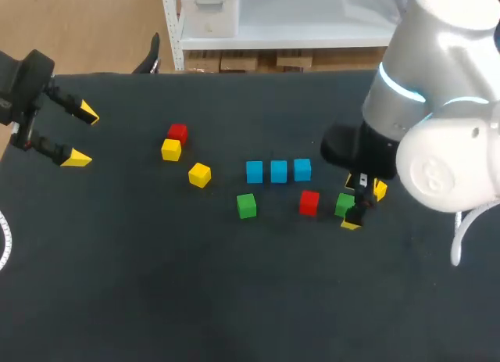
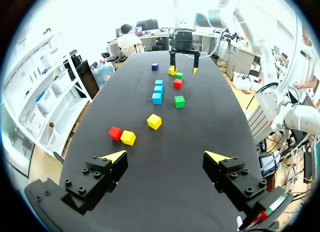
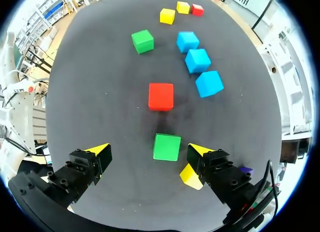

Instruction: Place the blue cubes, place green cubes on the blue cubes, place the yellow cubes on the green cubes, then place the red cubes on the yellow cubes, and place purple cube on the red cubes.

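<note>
Note: your right gripper point(image 3: 148, 151) sits spread astride the green cube point(image 3: 167, 147); closing now, one finger may shove the yellow cube point(image 3: 190, 176) at green's 2 o'clock, seen from overhead.

Three blue cubes point(image 1: 278, 171) in a row, green cube point(image 1: 246, 206) nearby

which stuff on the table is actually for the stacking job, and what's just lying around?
Job:
- three blue cubes
- two green cubes
- three yellow cubes
- two red cubes
- purple cube

Not job:
- just the black table they sit on; I can make out nothing else loose
</note>
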Available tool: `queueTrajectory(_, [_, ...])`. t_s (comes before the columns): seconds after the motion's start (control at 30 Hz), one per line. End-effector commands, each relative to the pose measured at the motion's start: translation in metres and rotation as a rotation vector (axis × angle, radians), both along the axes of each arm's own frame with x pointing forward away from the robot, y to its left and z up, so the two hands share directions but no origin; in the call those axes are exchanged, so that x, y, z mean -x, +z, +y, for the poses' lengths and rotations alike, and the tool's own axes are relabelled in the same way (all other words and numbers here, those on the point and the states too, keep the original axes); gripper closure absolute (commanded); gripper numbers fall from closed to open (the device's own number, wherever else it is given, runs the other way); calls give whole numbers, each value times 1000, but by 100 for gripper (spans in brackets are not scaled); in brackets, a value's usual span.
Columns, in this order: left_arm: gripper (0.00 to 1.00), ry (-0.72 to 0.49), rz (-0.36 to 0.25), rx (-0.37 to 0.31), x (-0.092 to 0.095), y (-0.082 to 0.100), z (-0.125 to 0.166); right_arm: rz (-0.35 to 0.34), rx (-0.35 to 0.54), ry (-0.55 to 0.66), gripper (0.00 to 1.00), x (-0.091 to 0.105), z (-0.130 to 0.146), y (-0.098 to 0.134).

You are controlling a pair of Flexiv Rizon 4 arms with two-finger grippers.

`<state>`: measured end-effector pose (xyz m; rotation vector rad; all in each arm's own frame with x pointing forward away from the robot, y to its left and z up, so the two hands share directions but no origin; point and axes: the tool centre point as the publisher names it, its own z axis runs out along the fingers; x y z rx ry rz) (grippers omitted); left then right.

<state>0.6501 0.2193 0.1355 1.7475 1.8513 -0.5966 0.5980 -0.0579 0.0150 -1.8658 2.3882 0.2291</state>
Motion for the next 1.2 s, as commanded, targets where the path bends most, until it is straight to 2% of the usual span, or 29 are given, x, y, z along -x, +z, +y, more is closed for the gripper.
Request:
queueTrajectory(0.03, [0,-3,-1,1,-1,-1,0,-4,21,-14,0,-1,2,-10])
queueTrajectory(0.63, [0,-3,-1,1,-1,-1,0,-25,76,-80,0,-6,-10,-19])
queueTrajectory(0.67, [0,-3,-1,1,-1,-1,0,-27,82,-83,15,-7,-10,-19])
queueTrajectory(0.73, [0,-3,-1,1,-1,-1,0,-25,86,-85,22,-8,-10,-20])
queueTrajectory(0.8, [0,-3,-1,1,-1,-1,0,-21,88,-89,33,-8,-10,-21])
queueTrajectory(0.83, [0,-3,-1,1,-1,-1,0,-20,91,-92,51,-9,-10,-22])
queueTrajectory(0.97, [0,-3,-1,1,-1,-1,0,-17,95,-92,53,-11,-10,-23])
queueTrajectory(1.13, [0,-3,-1,1,-1,-1,0,-17,100,-89,78,-13,-10,-24])
queueTrajectory(1.17, [0,-3,-1,1,-1,-1,0,-17,101,-88,91,-14,-11,-24])
queueTrajectory(1.2, [0,-3,-1,1,-1,-1,0,-18,102,-88,100,-15,-11,-25])
